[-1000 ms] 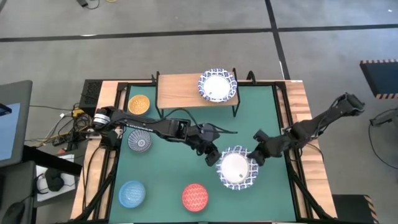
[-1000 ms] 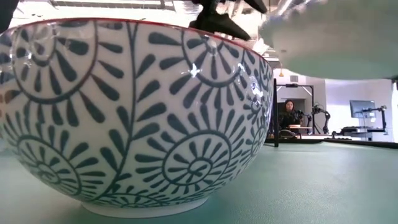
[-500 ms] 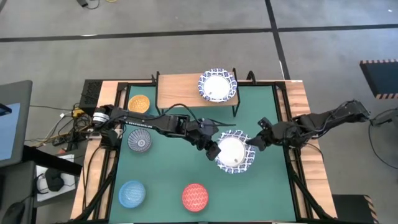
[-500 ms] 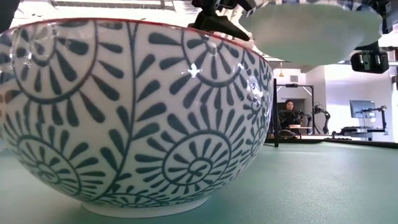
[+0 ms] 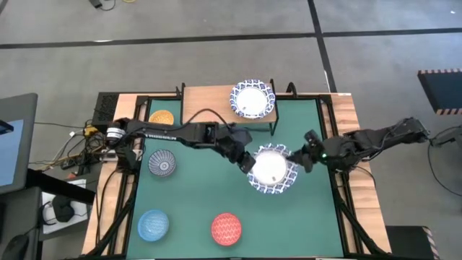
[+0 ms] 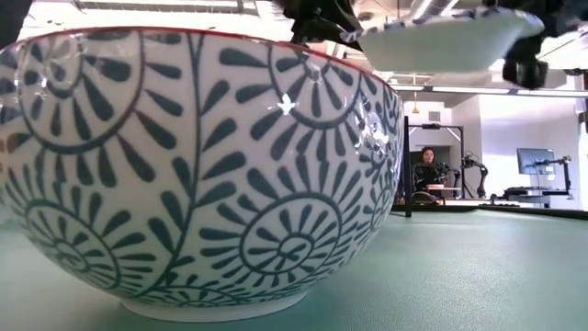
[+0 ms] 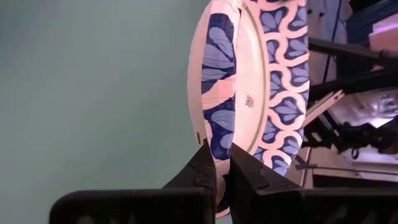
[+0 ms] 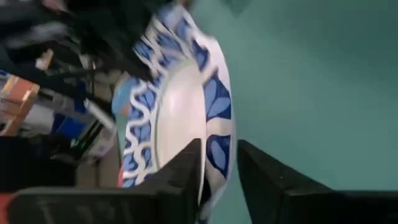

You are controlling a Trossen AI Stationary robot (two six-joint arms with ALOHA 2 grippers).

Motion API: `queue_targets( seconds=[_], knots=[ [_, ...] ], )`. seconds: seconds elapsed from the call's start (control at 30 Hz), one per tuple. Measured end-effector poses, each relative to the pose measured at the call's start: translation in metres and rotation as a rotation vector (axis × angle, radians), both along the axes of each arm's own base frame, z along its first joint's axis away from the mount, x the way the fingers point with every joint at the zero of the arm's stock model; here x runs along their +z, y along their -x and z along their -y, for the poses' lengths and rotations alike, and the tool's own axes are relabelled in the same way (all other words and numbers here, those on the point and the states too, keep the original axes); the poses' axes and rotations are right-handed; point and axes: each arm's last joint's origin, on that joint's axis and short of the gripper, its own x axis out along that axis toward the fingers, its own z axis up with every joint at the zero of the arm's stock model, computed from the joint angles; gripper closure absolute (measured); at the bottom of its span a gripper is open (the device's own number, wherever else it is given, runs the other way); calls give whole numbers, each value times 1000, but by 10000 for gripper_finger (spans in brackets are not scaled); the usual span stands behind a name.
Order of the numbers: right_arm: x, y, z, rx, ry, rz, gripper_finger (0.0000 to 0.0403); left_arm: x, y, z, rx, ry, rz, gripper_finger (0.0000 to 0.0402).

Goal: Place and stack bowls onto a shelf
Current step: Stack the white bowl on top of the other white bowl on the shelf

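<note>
A wide white bowl with a blue lattice rim (image 5: 271, 170) hangs above the green table's middle. My left gripper (image 5: 249, 162) is shut on its left rim. My right gripper (image 5: 299, 157) is open at the bowl's right rim, one finger (image 8: 186, 174) on each side of the rim (image 8: 219, 146). Another white-and-blue bowl (image 5: 253, 99) stands by its base on the shelf (image 5: 209, 106) at the far edge. On the table stand the yellow-orange (image 5: 162, 119), grey-patterned (image 5: 162, 163), light blue (image 5: 153, 224) and red (image 5: 226, 229) bowls. My left gripper pinches the bowl's rim (image 7: 221, 140) on the side toward the table's left, one finger inside the bowl and one outside. The fingers come slanting down from the left. The bowl (image 6: 446, 37) is lifted clear of the table, mouth up and nearly level.
The shelf's left half is bare wood (image 5: 206, 108). A patterned bowl with a red rim (image 6: 184, 165) fills the low view close to the camera. Black frame rails (image 5: 333, 130) run along the table's sides. A person (image 6: 425, 170) sits far off in the room.
The white-and-blue bowl has risen and gone toward the table's far edge, staying mouth up. My left gripper has come onto its left rim and gone along with it. My right arm has risen and gone toward the far edge, its gripper staying at the bowl's right rim.
</note>
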Motion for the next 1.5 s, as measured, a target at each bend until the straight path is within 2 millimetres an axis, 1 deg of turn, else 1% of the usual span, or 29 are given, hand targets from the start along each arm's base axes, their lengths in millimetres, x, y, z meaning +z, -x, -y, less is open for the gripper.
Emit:
queue_targets(
  seconds=[0.17, 0.27, 0.33, 0.47, 0.53, 0.63, 0.73, 0.8, 0.93, 1.03, 1.13, 1.23, 1.3, 1.37, 1.5],
  knots=[
    [24, 14, 5, -21, 233, 75, 215, 16, 12, -23, 24, 12, 21, 401],
    [38, 21, 7, 0, 366, 109, 196, 25, 22, -39, 47, 24, 27, 401],
    [48, 23, 7, 69, 512, 118, 190, 30, 28, -52, 50, 48, 32, 401],
    [61, 20, 0, 301, 873, 124, 187, 28, 36, -77, 58, 122, 0, 401],
    [66, 10, -5, 372, 1030, 96, 187, 29, 39, -87, 79, 147, -2, 401],
    [63, -8, -10, 472, 1255, -27, 186, 33, 45, -97, 111, 160, 8, 401],
    [62, -26, -13, 534, 1440, -158, 186, 37, 50, -105, 131, 161, 18, 401],
    [63, -38, -14, 535, 1541, -238, 186, 39, 55, -110, 124, 165, 19, 401],
    [62, -59, -14, 601, 1682, -357, 186, 42, 60, -121, 88, 178, 41, 401],
    [61, -74, -13, 627, 1711, -418, 186, 43, 64, -129, 73, 181, 55, 402],
    [62, -87, -8, 611, 1719, -476, 190, 43, 68, -138, 57, 187, 67, 402],
    [63, -99, -3, 600, 1713, -523, 208, 44, 71, -145, 40, 190, 79, 402],
    [63, -105, 1, 596, 1704, -548, 235, 44, 73, -149, 37, 177, 84, 402],
    [64, -109, 3, 592, 1699, -558, 273, 44, 75, -153, 32, 155, 91, 401],
    [65, -113, 4, 594, 1693, -563, 374, 45, 80, -163, 47, 117, 106, 393]
  ],
)
